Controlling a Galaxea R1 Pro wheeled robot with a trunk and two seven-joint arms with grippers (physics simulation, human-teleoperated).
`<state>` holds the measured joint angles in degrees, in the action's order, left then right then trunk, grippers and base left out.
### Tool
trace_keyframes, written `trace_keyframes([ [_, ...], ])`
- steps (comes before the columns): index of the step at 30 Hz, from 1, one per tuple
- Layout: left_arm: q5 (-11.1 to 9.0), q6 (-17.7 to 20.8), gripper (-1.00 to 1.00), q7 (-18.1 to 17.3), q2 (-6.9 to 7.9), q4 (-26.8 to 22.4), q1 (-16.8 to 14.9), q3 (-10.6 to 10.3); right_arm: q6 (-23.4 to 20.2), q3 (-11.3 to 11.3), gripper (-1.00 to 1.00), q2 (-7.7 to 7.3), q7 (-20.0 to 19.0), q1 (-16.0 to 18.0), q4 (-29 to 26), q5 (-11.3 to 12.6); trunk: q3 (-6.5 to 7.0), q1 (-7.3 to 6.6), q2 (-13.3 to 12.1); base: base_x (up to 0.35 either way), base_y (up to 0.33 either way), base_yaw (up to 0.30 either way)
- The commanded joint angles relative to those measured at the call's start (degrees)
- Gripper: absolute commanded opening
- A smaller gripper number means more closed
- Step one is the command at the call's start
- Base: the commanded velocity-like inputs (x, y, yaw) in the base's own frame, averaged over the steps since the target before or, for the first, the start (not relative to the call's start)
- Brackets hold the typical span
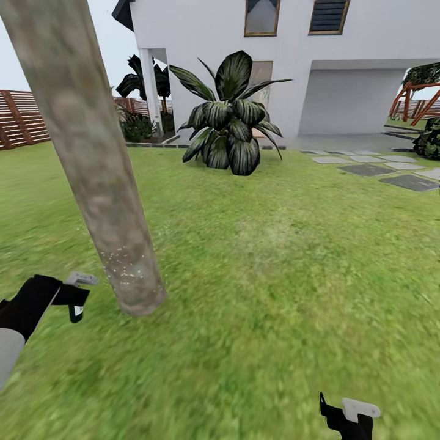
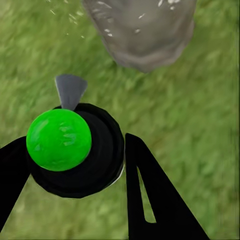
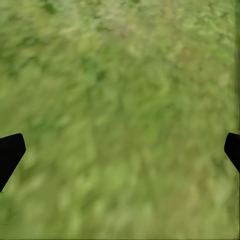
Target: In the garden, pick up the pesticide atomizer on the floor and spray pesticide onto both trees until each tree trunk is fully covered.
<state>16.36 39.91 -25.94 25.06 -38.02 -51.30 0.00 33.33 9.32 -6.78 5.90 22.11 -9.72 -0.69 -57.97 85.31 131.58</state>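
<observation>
Left wrist view has the left gripper (image 2: 75, 165) closed around the pesticide atomizer (image 2: 75, 150), its black fingers (image 2: 150, 200) pressed against either side of the round black body. A bright green cap sits on top and a grey nozzle points toward the base of the tree trunk (image 2: 142, 30), which stands near, apart from the nozzle, with fine pale specks on the bark. In the head view the same gripper (image 1: 73, 296) holds the atomizer just beside the foot of the one tree trunk (image 1: 91, 159) in sight, leaning up from the green floor (image 1: 263, 256). The right gripper (image 1: 349, 415) hangs low over bare grass, its jaws spread wide and empty. One broad-leaved bush (image 1: 229, 116) grows before one white house (image 1: 305, 55); several grey stepping stones (image 1: 379, 168) lie to the right, and a brown fence (image 1: 21, 116) stands at the far left.
</observation>
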Motion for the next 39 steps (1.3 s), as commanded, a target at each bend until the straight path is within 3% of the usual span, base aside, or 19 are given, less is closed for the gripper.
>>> trace_keyframes([
  [1, 0.5, 0.1, -1.0, -0.5, -0.06, -0.1, 0.0, 2.1, 0.2, 0.1, 1.0, 0.01, 0.1, 0.0, 0.1, -0.1, -0.05, -0.01, 0.0, 0.0, -0.27, 0.0],
  [6, 0.7, 0.0, -1.0, -0.5, -0.1, 0.0, 0.0, 3.0, 0.2, 0.1, 1.0, 0.01, 0.1, 0.0, 0.1, -0.1, -0.05, -0.01, 0.0, 0.0, -0.274, 0.0],
  [27, 0.6, 0.0, -1.0, 0.1, -0.2, 0.4, 0.1, 3.2, 0.2, 0.1, 1.0, 0.08, 0.1, 0.0, 0.1, -0.1, -0.05, -0.01, 0.0, 0.0, -0.275, 0.011],
  [34, 0.5, 0.1, -1.0, 4.3, -2.7, 2.0, 0.1, 3.2, 0.2, 0.1, 1.0, 0.1, 0.1, 0.0, 0.1, -0.1, -0.05, -0.01, 0.0, 0.0, -0.275, 0.259],
  [39, 0.4, 0.1, -1.0, 4.6, -3.14, 3.7, 0.1, 3.2, 0.2, 0.1, 1.0, 0.1, 0.1, 0.0, 0.1, -0.1, -0.05, -0.01, 0.0, 0.032, -0.275, 0.25],
])
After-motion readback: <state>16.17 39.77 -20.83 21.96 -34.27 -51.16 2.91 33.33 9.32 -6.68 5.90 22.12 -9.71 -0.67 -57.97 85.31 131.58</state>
